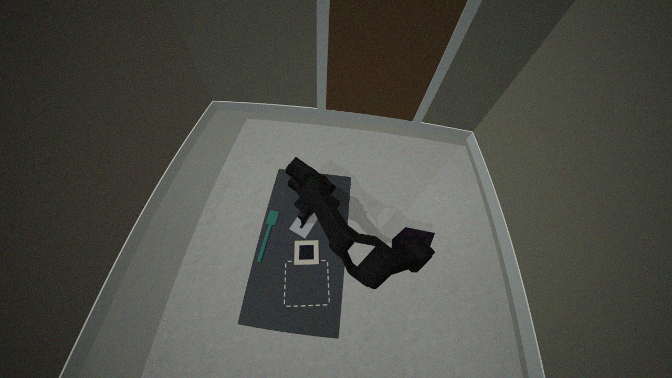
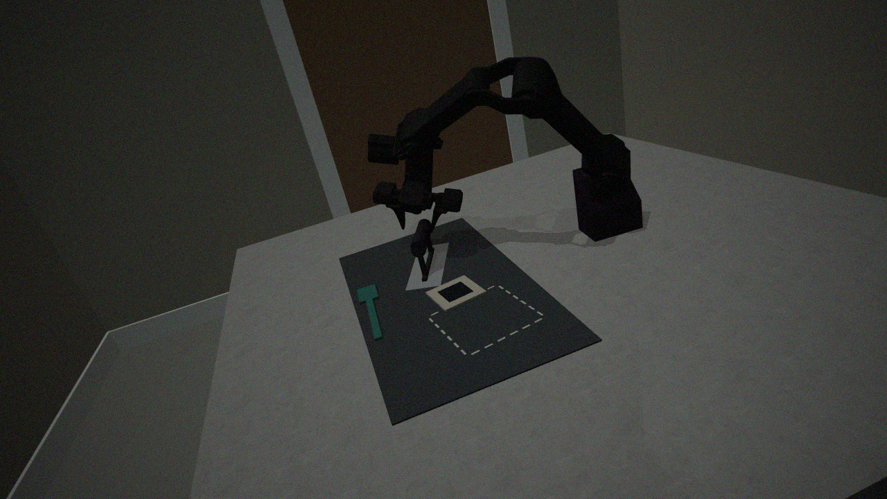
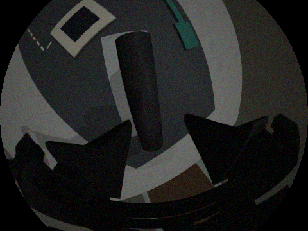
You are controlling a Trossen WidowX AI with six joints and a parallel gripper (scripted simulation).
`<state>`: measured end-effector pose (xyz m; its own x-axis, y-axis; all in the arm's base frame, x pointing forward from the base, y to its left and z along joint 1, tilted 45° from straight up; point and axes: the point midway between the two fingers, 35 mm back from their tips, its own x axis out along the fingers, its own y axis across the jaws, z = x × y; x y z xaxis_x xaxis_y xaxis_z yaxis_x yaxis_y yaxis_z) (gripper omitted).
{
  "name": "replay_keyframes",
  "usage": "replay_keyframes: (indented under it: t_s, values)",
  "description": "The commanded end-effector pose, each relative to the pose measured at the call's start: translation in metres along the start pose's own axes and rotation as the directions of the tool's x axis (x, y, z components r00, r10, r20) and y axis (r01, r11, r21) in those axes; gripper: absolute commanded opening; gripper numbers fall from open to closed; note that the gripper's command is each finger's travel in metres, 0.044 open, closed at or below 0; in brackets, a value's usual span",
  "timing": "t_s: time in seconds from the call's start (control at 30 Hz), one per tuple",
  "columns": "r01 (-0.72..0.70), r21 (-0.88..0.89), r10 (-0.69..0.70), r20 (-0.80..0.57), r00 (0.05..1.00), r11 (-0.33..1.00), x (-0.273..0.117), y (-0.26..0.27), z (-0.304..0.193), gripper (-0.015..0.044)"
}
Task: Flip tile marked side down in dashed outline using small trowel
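The trowel (image 1: 307, 230) (image 2: 437, 273) (image 3: 138, 80) has a pale grey blade and a raised black handle. It rests with its blade on the dark mat (image 1: 263, 305) (image 2: 402, 384) (image 3: 186, 80). My gripper (image 2: 418, 226) (image 3: 158, 120) is open, with its fingers apart on either side of the handle's far end and not gripping it. The arm hides part of the trowel in the top view. The tile (image 1: 298, 252) (image 2: 455, 291) (image 3: 83, 24) lies flat, cream with a dark square facing up, overlapping one edge of the dashed outline (image 1: 284, 303) (image 2: 541, 315) (image 3: 49, 45).
A flat green tool (image 1: 272, 217) (image 2: 367, 292) (image 3: 187, 36) with a square head lies near the mat's edge, beyond the trowel. The arm's base (image 1: 413, 249) (image 2: 604, 204) stands on the pale table (image 1: 399, 328) (image 2: 682, 372). The tile is close to the trowel's blade.
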<state>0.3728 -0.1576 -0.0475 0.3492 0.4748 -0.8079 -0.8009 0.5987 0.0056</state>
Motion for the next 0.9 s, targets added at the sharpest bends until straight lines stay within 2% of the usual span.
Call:
replay_keyframes:
  t_s: [0.0,0.43,0.87]
  values:
    - [0.206,0.020,-0.206,-0.008,0.979,0.978,0.003,0.008,0.006,0.0300]
    - [0.541,0.033,-0.542,0.107,0.834,0.840,-0.013,0.047,0.034,0.0300]
    - [0.555,0.037,-0.555,0.117,0.824,0.831,-0.014,0.050,0.036,0.0300]
